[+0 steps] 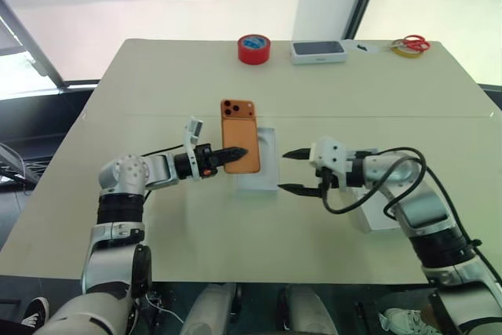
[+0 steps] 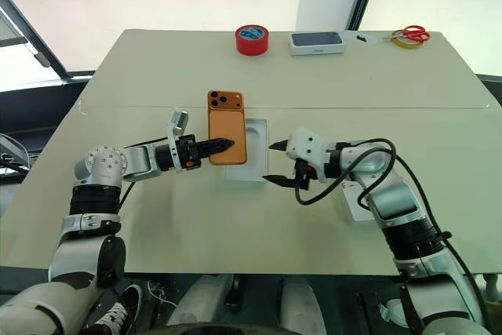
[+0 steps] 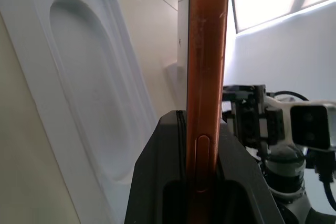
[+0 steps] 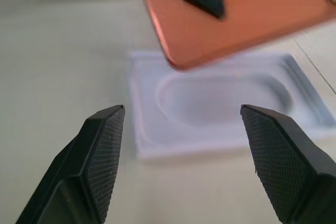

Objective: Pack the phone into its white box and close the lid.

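My left gripper [image 1: 238, 152] is shut on the long edge of the orange phone [image 1: 241, 125], holding it back up just above the table with its camera cluster at the far end. Under and beside the phone lies the white box [image 1: 263, 169], lined by a moulded tray with an oval recess [image 4: 220, 100]. To the right of the box, my right gripper [image 1: 284, 171] stands open and apart from the phone, its fingers pointing at the box. The lid [image 1: 375, 216] lies on the table under my right forearm, partly hidden.
Along the table's far edge stand a red tape roll [image 1: 253, 49], a dark-topped white box [image 1: 318, 51] and red-handled scissors [image 1: 413, 41] beside a yellow tape ring. Bare tabletop lies in front of the white box.
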Robot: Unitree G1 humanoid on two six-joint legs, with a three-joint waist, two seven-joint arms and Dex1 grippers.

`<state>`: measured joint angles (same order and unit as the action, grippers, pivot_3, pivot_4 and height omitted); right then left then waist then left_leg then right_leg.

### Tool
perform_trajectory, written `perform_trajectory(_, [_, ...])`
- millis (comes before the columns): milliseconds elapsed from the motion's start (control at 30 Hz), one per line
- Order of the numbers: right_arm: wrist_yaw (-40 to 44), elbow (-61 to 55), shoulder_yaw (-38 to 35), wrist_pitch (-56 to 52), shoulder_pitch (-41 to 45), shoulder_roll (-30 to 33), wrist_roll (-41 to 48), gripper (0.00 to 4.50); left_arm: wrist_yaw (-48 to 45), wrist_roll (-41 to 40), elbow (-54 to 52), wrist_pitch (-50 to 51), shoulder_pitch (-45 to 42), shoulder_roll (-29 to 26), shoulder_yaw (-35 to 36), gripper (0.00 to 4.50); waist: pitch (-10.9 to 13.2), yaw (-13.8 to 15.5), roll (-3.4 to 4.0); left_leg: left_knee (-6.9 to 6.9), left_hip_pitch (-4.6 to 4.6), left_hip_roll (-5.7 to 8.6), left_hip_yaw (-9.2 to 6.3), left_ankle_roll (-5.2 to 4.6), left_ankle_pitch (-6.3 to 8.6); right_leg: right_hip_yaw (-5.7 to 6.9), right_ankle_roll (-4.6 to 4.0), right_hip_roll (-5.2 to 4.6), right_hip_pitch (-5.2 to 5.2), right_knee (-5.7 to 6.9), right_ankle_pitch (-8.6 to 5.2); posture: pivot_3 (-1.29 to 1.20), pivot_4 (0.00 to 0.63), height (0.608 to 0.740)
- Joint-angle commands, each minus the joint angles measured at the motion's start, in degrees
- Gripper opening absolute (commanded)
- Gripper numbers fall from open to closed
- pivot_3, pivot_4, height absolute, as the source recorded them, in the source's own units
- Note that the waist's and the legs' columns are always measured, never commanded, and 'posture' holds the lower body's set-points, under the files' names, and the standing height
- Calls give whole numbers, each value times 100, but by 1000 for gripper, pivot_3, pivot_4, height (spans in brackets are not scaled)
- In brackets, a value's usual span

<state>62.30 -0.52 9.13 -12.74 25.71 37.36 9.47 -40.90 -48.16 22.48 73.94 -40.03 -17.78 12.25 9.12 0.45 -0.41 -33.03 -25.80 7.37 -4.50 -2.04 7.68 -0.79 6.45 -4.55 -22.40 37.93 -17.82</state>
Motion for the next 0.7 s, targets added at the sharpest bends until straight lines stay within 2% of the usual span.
perform_trajectory(33, [-10, 154, -128, 295, 199, 60, -47, 3701, -59, 50, 96, -88, -203, 90, -35, 0, 0, 2, 0, 0, -1, 0, 0, 0, 0, 0, 0, 0, -1, 0, 0, 0, 150, 740])
perform_trajectory(233, [-116, 159, -48, 400, 161, -49, -143, 3701, -147, 114, 235, 97, -231, 139, -177, 0, 1, -1, -2, 0, -5, -1, 0, 1, -1, 0, 0, 1, -5, 1, 0, 0, 150, 740])
perform_trajectory(267, [-140, 160, -35, 428, 153, -65, -174, 3768, -141, 60, 314, 204, -267, 163, -114, 997, 1, 3, -2, -1, -5, -1, 0, 1, -1, 0, 0, 1, -4, 1, 0, 0, 150, 740])
perform_trajectory(300, [-159, 158, -30, 439, 149, -77, -186, 3768, -159, 99, 331, 209, -286, 155, -157, 1296, 2, 9, -2, -2, -5, -1, 0, 1, -1, 0, 0, 1, -4, 1, 0, 0, 150, 740])
perform_trajectory(500, [-233, 200, -31, 469, 193, -149, -197, 3768, -52, 259, 540, 401, -584, 110, -187, 4247, 2, 31, -2, -11, -3, 0, -1, 1, -1, 3, 0, 0, 3, 2, 0, 0, 150, 740])
perform_trajectory(700, [-327, 240, 5, 519, 212, -258, -249, 3768, -347, 454, -50, 521, -522, -332, -810, 4247, 2, -5, -3, -2, -4, -1, -1, 2, -1, 1, 1, 2, -4, 3, 1, 0, 150, 740])
